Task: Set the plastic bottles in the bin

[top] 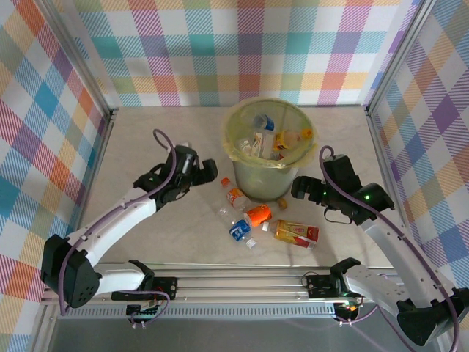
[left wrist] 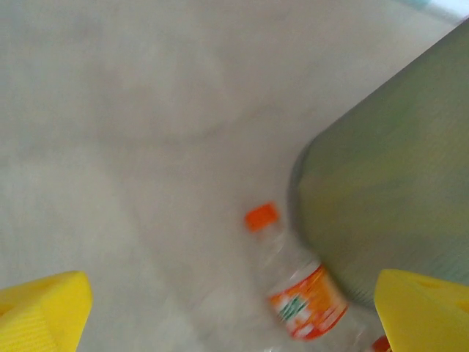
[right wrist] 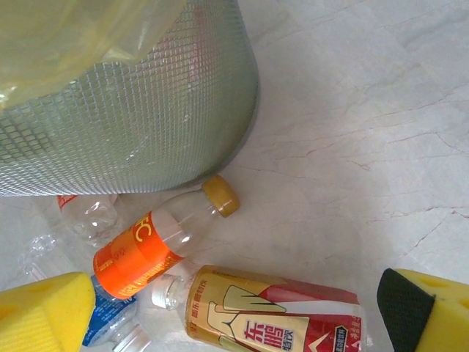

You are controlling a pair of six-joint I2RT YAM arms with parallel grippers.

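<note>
Top view: the bin (top: 233,147) stands upper centre. Loose plastic bottles (top: 258,215) lie just below it, between the left gripper (top: 211,173) and right gripper (top: 295,189).
Left wrist: fingers (left wrist: 40,312) spread wide and empty, with an orange-capped bottle (left wrist: 304,293) at lower centre beside the bin.
Right wrist: fingers (right wrist: 44,312) wide and empty, with bottles at bottom centre.

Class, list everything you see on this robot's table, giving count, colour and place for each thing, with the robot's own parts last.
bin: one, pale green with a yellowish liner, far middle of the table.
bottles in the bin: several, mostly clear, exact count unclear.
orange-capped bottle: one, clear with an orange-red label, by the bin's left side.
crushed clear bottle: one, just nearer.
orange-label bottle: one, yellow cap, in front of the bin.
blue-label bottle: one, nearer still.
gold-and-red bottle: one, right of the blue-label bottle.
table: one, pale marbled.
left gripper: one, open, left of the bin.
right gripper: one, open, right of the bin.
</note>
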